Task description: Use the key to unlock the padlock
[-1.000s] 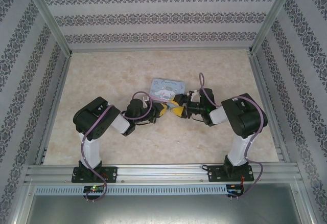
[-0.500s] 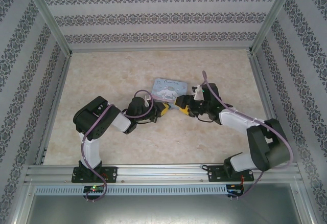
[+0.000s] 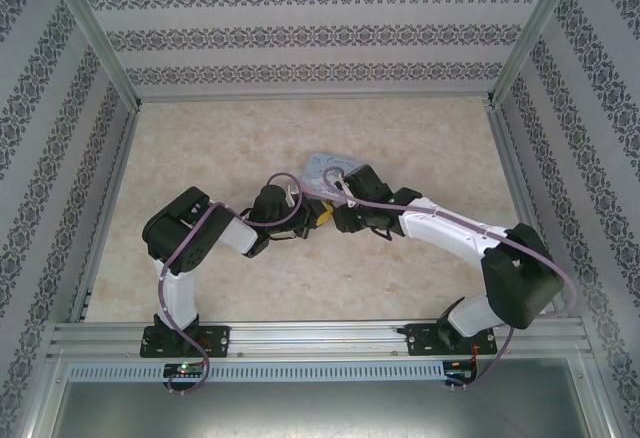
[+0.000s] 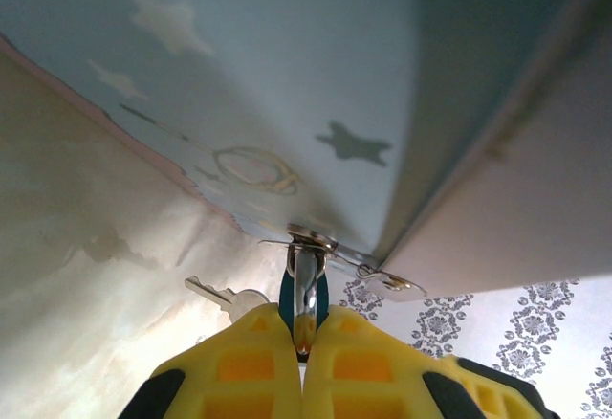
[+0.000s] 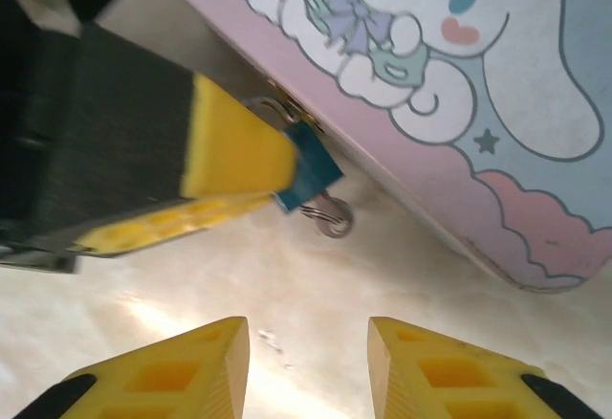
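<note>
Since a second ago the right arm (image 3: 445, 226) has risen a little and twisted its gripper round, and its wrist now lies over the near edge of the tin (image 3: 320, 161). The right pincer (image 5: 306, 335) stands spread with nothing between its yellow fingers, close to the padlock (image 5: 308, 165) but not touching it. The left pincer (image 4: 304, 331) is pressed together, pinching the small blue padlock at the tin's edge. In the left wrist view the silvery key (image 4: 229, 297) shows just beside the padlock, partly behind a yellow fingertip.
</note>
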